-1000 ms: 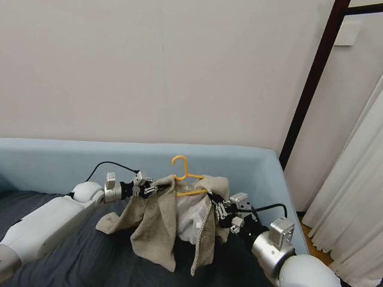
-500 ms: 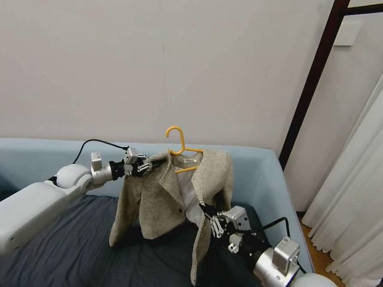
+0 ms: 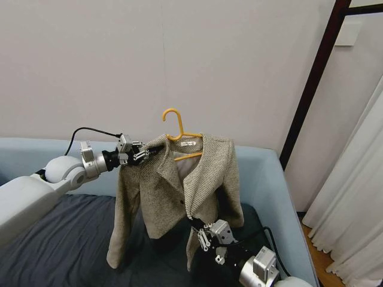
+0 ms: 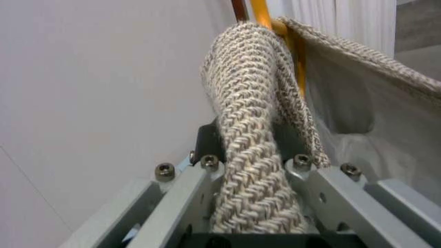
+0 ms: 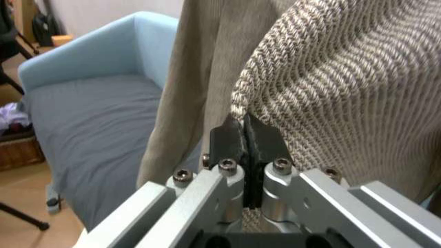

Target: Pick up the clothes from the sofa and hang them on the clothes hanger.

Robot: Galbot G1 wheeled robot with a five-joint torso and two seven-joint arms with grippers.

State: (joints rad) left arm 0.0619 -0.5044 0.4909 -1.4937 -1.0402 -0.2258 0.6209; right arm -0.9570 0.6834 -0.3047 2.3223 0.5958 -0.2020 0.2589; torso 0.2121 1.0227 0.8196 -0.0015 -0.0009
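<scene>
The left pincer is closed tight on a thick fold of knit at the shoulder of the jacket. The left wrist view shows the cloth bunched between the two fingers, w/ the orange hanger running on just beyond the fold; I cannot tell if the hanger's end is also inside the grip. The right pincer is low and in front, its black tips pressed together on the edge of one front panel, near the hem. So the jacket is up in the air, draped on the hanger, above the dark seat cushion of the light-blue sofa, and its sleeve and hem hang free. I judge the cloth as soft and limp, not heavy, w/ a coarse weave that gives good friction, so it should not slide out of the fingers. It has only a little stiffness of its own, i.e. the hanger and both pincers help give it shape. The hanger looks thin and smooth, so the collar can slip along it if one side is pulled more than the other. The best hold is probably at the shoulder, cloth and hanger end together, w/ the hook left free. The hem grip is good only for steadying, e.g. against swinging.
</scene>
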